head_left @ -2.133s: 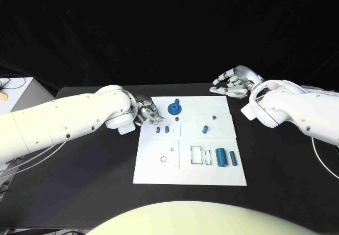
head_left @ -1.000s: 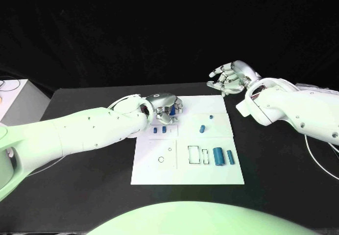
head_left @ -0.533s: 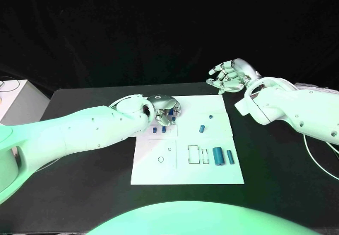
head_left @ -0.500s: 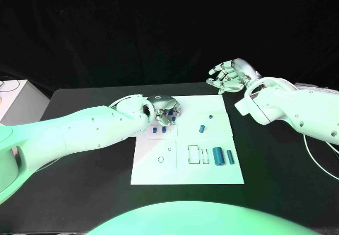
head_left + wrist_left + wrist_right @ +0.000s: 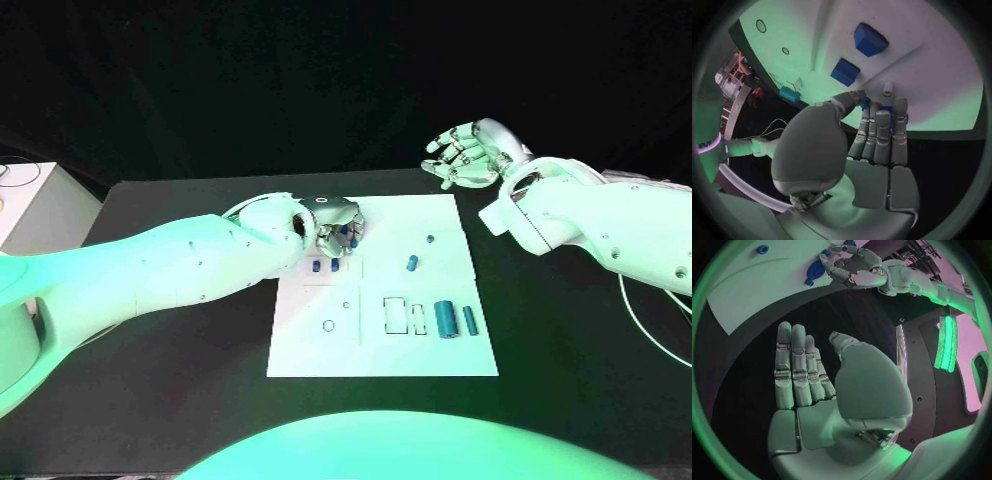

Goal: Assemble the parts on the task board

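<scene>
Nearest the camera, in the lower middle of the head view, the white task board [image 5: 382,350] lies flat on the black worktop [image 5: 188,360]. Toward its right side two blue cylinders [image 5: 446,320] lie side by side next to some empty rectangular slots. Higher up, a small blue peg [image 5: 411,263] lies alone near the board's centre, and two short blue blocks [image 5: 326,266] sit just under the left hand.

The left hand [image 5: 338,226] is down on the board's upper left part, its fingers [image 5: 881,131] curled around a blue part [image 5: 889,112] that peeks out between them. It has not yet closed on that piece, and most of it is hidden. The parts look like small, hard, light plastic: stiff, probably a little slick against metal fingers, and best pinched across their short sides, low enough not to tip.

Farthest away, in the upper right of the frame beyond the board's far corner, the right hand [image 5: 464,157] hangs above the worktop with fingers spread and nothing in it.
</scene>
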Controlling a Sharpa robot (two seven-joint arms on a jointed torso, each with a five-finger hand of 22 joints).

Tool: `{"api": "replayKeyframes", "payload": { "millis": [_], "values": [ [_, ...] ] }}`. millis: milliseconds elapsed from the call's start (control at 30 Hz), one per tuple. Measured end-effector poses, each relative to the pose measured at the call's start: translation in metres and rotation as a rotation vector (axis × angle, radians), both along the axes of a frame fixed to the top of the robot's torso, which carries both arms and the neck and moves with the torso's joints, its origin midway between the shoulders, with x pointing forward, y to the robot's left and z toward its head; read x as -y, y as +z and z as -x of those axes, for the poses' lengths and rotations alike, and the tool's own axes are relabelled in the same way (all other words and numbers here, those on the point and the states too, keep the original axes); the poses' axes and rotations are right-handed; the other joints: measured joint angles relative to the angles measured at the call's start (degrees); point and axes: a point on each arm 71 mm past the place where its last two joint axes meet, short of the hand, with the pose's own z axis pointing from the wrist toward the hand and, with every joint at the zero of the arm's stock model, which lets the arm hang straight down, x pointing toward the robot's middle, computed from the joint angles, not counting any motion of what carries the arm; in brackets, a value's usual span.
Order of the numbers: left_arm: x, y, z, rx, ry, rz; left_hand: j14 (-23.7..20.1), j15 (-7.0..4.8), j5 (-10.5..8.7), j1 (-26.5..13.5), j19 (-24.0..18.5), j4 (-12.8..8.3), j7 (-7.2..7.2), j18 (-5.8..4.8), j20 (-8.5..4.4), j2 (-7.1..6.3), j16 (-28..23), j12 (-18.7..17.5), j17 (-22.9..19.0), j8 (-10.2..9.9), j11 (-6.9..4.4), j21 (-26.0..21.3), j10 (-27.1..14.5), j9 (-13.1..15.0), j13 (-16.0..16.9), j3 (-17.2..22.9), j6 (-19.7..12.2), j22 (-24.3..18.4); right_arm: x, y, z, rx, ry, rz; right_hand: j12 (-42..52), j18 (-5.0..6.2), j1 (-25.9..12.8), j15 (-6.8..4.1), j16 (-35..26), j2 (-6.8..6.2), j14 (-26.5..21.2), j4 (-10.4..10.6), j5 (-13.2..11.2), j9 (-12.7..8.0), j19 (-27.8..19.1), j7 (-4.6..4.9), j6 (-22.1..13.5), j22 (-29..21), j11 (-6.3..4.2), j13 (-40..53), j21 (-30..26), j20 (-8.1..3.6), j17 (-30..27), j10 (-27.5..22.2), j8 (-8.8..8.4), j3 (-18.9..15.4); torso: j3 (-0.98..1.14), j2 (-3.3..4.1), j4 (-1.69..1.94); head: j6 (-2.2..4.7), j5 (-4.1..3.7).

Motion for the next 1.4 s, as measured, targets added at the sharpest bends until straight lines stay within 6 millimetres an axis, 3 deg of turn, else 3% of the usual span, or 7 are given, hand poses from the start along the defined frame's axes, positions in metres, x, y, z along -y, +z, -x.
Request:
{"api": "replayKeyframes", "payload": {
  "millis": [167, 333, 533, 933, 1000, 1400],
  "values": [
    [-0.0002, 0.0002, -0.0001, 0.001, 0.0, -0.001, 1.6, -0.63, -0.14, -0.2, 1.0, -0.4, -0.26, 0.01, -0.45, 0.79, 1.8, -0.8, 1.2, -0.4, -0.58, 1.7, 2.5, -0.2, -1.2, 0.9, 2.4, 1.7, -0.0002, 0.0001, -0.0001, 0.001, 0.001, -0.001, -0.3, 0.0, 0.0, 0.0, -0.5, 0.0, 0.0, -0.2, 0.0, -0.1, 0.2, 0.0, 0.0, -0.4, 0.1, -0.7, -0.2, 0.2, -0.1, 0.3, 0.21, 0.2, 0.01, 0.0, 0.01, 0.0, 0.03],
    [-0.0003, 0.0009, -0.0003, 0.002, -0.001, 0.001, 2.0, -1.03, -0.43, -0.6, 1.4, -0.5, -0.72, 0.0, -0.86, 1.22, 2.5, -4.8, 0.3, -2.4, -1.3, 2.5, 6.4, -0.1, -4.1, 1.3, 4.4, 2.8, -0.0006, 0.0001, -0.0001, 0.002, 0.003, -0.002, -0.3, 0.0, 0.0, 0.0, -0.9, 0.0, 0.0, -0.2, 0.0, -0.1, 0.2, 0.0, 0.0, -0.7, 0.1, -1.2, -0.4, 0.2, -0.1, 0.3, 0.22, 0.2, 0.03, -0.03, 0.01, 0.0, 0.09],
    [0.0, 0.001, 0.0003, 0.001, -0.004, 0.005, 3.4, -1.73, -0.43, -1.0, 2.5, -0.5, -0.87, 0.0, -1.36, 1.59, 3.5, -6.9, 1.0, -3.0, -1.79, 3.4, 9.5, 0.4, -5.4, 1.3, 6.2, 4.1, -0.0007, 0.0, -0.0005, 0.002, 0.003, -0.002, -0.6, 0.0, 0.0, 0.0, -1.1, 0.0, 0.0, -0.2, 0.0, -0.1, 0.2, 0.0, 0.0, -1.0, 0.1, -1.5, -0.4, 0.2, -0.1, 0.3, 0.22, 0.2, 0.07, -0.03, 0.0, 0.0, 0.13],
    [-0.0008, 0.0005, 0.0012, -0.001, -0.006, 0.025, 6.5, -2.15, -0.65, -1.0, 5.3, -1.0, -0.99, 0.0, -1.69, 2.2, 5.6, -8.9, 4.0, -3.6, -2.39, 5.3, 13.6, 1.2, -6.1, 0.9, 9.0, 6.5, -0.0008, -0.0003, -0.0009, 0.0, 0.002, -0.001, -0.8, 0.0, 0.0, 0.0, -1.2, 0.0, 0.0, -0.3, 0.0, -0.1, 0.2, -0.01, 0.0, -1.3, -0.1, -1.9, -0.7, 0.2, -0.2, 0.5, 0.22, 0.3, 0.1, 0.0, 0.0, -0.01, 0.1],
    [-0.0013, 0.0007, 0.0011, 0.002, -0.005, 0.031, 7.1, -2.36, -0.67, -0.7, 6.1, -1.0, -1.0, -0.9, -1.86, 2.44, 6.0, -9.2, 4.8, -3.8, -2.53, 5.9, 14.3, 1.5, -6.2, 0.9, 9.6, 7.1, -0.0008, -0.0004, -0.0009, 0.0, 0.002, -0.001, -0.8, 0.0, 0.0, 0.0, -1.6, 0.0, 0.0, -0.3, 0.0, -0.1, 0.2, -0.01, 0.0, -1.4, -0.1, -2.1, -0.7, 0.2, -0.2, 0.5, 0.22, 0.3, 0.1, 0.0, 0.0, -0.01, 0.1],
    [-0.0072, 0.0084, 0.0026, 0.039, 0.004, 0.104, 9.2, -2.7, -0.79, -0.2, 8.3, -2.0, -1.14, -0.93, -2.3, 2.92, 7.0, -10.6, 7.3, -4.3, -2.72, 7.7, 16.3, 1.5, -6.3, 1.3, 11.1, 9.3, -0.0005, -0.0014, -0.0008, -0.005, 0.001, 0.001, -0.8, 0.0, 0.0, 0.0, -1.6, 0.0, 0.0, -0.3, 0.0, -0.1, 0.2, -0.01, 0.0, -1.5, -0.09, -2.2, -0.7, 0.19, -0.2, 0.5, 0.44, 0.3, 0.03, 0.01, -0.05, -0.01, 0.07]
  ]
}}
